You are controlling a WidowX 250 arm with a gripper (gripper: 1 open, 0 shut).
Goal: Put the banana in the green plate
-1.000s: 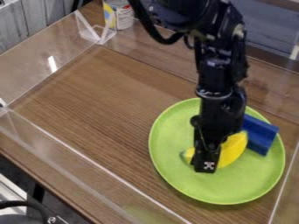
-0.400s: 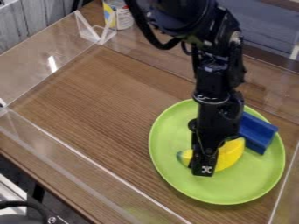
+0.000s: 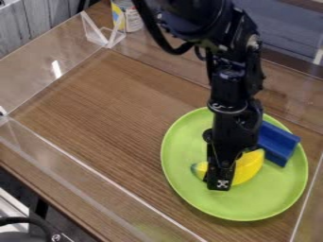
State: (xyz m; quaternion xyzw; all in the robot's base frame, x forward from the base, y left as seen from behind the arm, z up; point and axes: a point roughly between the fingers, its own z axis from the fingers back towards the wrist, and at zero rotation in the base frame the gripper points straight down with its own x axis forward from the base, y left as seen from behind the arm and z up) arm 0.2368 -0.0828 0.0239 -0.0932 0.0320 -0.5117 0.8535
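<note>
The green plate (image 3: 202, 189) lies on the wooden table at the right front. On it rests the banana (image 3: 250, 164), yellow, partly hidden behind the arm. My black gripper (image 3: 221, 175) points down onto the plate right at the banana's left end, its fingers shut; whether they still pinch the banana is hidden by the gripper body. A blue block (image 3: 282, 146) lies on the plate's right side, just beyond the banana.
Clear plastic walls (image 3: 51, 71) fence the table on the left and front. A clear stand (image 3: 101, 33) and a small bottle (image 3: 124, 14) sit at the back left. The brown table top (image 3: 113, 104) stretches left of the plate.
The arm has leaned very slightly to the left up top; the gripper stays down on the plate at the banana, still shut.
</note>
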